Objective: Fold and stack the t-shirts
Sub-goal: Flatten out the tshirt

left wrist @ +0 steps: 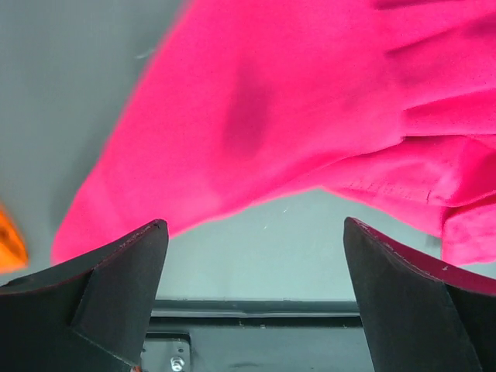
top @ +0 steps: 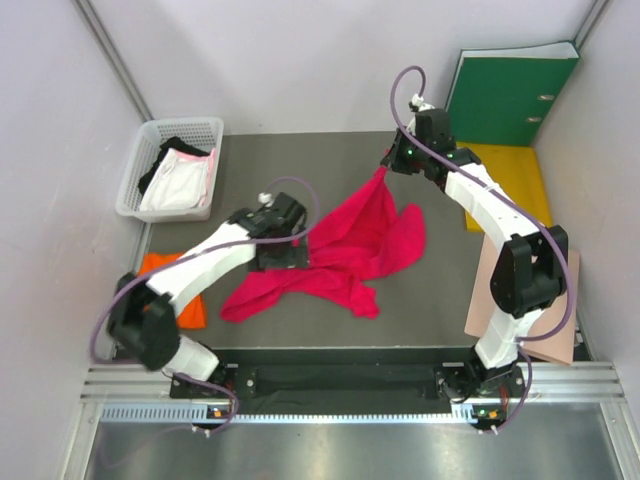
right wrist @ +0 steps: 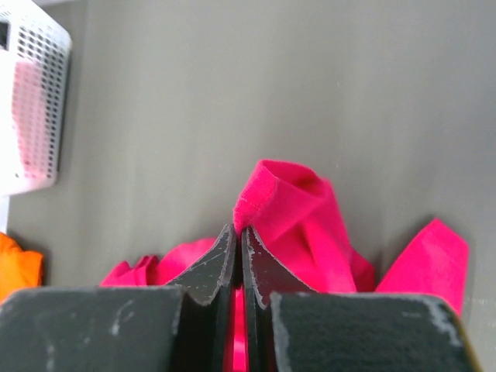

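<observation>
**Limp red t-shirt hanging from one pinched corner**

From above, the right hand (top: 386, 168) is pinching one tip of the red t-shirt (top: 350, 250) and drawing it up off the table (top: 280, 160). The rest is lying crumpled mid-table and trailing toward the left hand (top: 298, 252), which is hovering at the cloth's left edge. The orange t-shirt (top: 190, 308) is lying folded at the near left, partly under the left arm. Whitish-pink and black garments are sitting in the basket (top: 135, 185) at the far left. The red cloth is looking light, soft and floppy. It is likely going to sag and bunch wherever nothing is supporting it, so two well-spaced holds along a hem or the shoulders should be spreading it best. Collar and sleeves are getting lost in the folds here.

From the left wrist, the fingers are standing spread wide and holding nothing. The red cloth is lying just beyond them, somewhat blurred, and a sliver of orange is showing at the left edge.

From the right wrist, the fingers are pressing together on a rolled red edge. Whether that is hem, sleeve or neckline is not showing, and how much cloth is sitting between the fingers is hidden.
</observation>
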